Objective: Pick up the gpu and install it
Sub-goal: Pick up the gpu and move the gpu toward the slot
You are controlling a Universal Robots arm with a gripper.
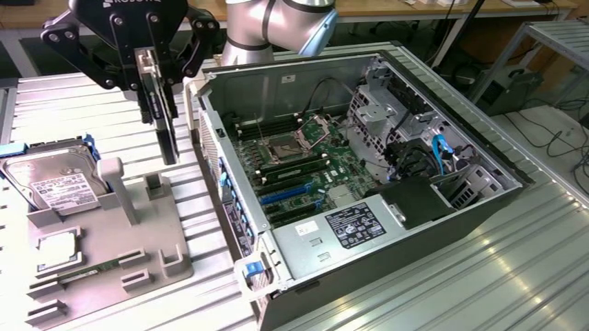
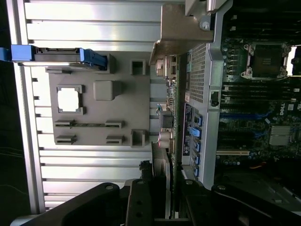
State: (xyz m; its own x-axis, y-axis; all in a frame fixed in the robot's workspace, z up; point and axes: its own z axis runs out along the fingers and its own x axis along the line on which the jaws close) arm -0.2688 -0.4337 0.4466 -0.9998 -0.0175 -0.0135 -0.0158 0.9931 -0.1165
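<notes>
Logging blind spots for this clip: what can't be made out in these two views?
- Faces of the gpu: exterior view, it hangs edge-on in the claw, so the fan side is unseen.
- Gripped end of the gpu: wrist view, hidden behind the claw's black links.
- Label text on the hard drive: exterior view, too small.
- Upper part of the arm: exterior view, cut off by the top edge.

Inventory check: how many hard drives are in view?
1. The hard drive stands in the grey holder at the exterior view's left; the computer case's bays could hide more.
</notes>
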